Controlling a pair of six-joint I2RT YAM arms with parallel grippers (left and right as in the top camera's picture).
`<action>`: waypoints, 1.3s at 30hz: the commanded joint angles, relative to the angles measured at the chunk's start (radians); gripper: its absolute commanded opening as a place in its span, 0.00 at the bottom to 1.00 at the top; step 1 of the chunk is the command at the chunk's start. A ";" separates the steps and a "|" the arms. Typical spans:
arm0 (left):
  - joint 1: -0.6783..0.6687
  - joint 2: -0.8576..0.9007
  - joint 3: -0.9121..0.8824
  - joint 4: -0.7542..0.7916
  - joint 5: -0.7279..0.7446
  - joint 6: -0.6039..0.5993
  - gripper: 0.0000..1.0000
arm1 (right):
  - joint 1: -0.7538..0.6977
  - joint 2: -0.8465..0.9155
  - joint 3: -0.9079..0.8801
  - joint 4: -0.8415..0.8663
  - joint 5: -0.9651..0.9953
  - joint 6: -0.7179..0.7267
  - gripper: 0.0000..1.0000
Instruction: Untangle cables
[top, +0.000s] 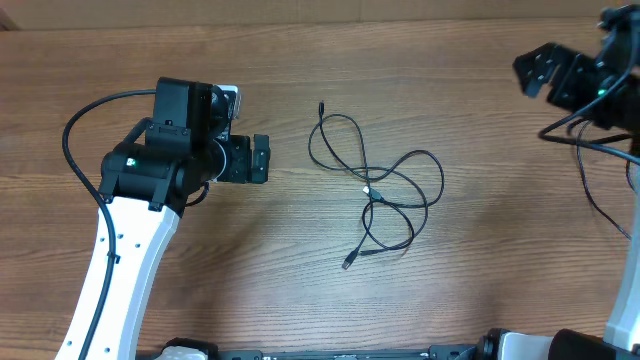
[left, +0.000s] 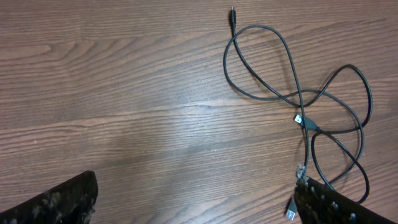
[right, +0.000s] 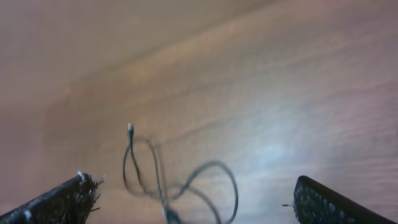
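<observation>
Overhead, cables: We see the thin black cables (top: 368, 188) looped over one another in a loose tangle at the middle of the wooden table (top: 480, 290). One plug (top: 321, 105) points away at the top and another lies at the bottom of the tangle.
Overhead, left gripper: The left gripper (top: 262, 160) points at the cables, is apart from them and holds nothing.
Overhead, right gripper: The right gripper (top: 530, 70) is well apart at the far corner, and the frame edge cuts off part of its arm. We cannot judge the gap between its jaws from here.
Left wrist, jaws: The left gripper (left: 196, 205) stands spread wide, one finger in each bottom corner, with bare wood between them.
Left wrist, cables: The cables (left: 303, 119) lie ahead and towards the picture's right. The lowest loop runs behind the finger (left: 336, 205) in that corner, with a plug end just beside it.
Right wrist, jaws: The right gripper (right: 193, 202) is also fully spread and empty.
Right wrist, cables: The cables (right: 158, 180) sit low between the fingers, nearer the one at the picture's left.
Right wrist, hard to see: The whole view is blurred. The bottom edge cuts off the tangle, so we cannot follow single strands.
</observation>
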 joint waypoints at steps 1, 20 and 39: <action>0.004 0.009 0.019 0.000 -0.013 -0.006 1.00 | 0.047 -0.010 -0.072 -0.006 -0.002 -0.018 1.00; 0.004 0.010 0.019 0.001 -0.013 -0.006 1.00 | 0.399 -0.010 -0.512 0.080 -0.029 -0.014 1.00; 0.004 0.010 0.019 0.001 -0.013 -0.006 1.00 | 0.667 -0.010 -0.758 0.322 -0.080 0.093 1.00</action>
